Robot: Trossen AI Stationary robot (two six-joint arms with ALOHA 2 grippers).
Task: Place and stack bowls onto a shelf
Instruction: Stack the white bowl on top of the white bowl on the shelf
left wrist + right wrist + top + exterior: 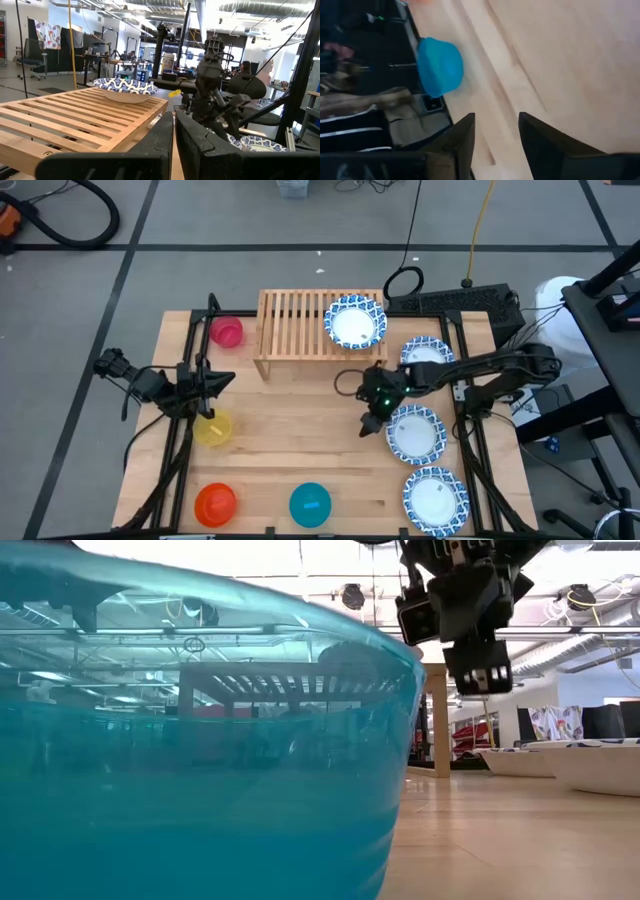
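The light-wood shelf [300, 323] stands at the table's far middle. One blue-rimmed bowl [354, 322] rests by its base on the shelf's right end and also shows as the bowl [125, 89] in the left wrist view. Three more blue-rimmed bowls [427, 354], [414, 432], [435, 498] sit along the right side. Pink [226, 331], yellow [213, 427], orange-red [215, 503] and teal [310, 504] bowls stand on the left and near side. My right gripper [368, 424] hangs open above the table, just left of the middle blue-rimmed bowl, holding nothing [496, 135]. My left gripper [230, 380] waits shut at the left.
Black frame rails [188, 440] run along both table sides. The teal bowl [200, 740] fills the low view's left, with the shelf [290, 680] seen through it. Bare wood [300, 430] lies between the shelf and the near row of bowls.
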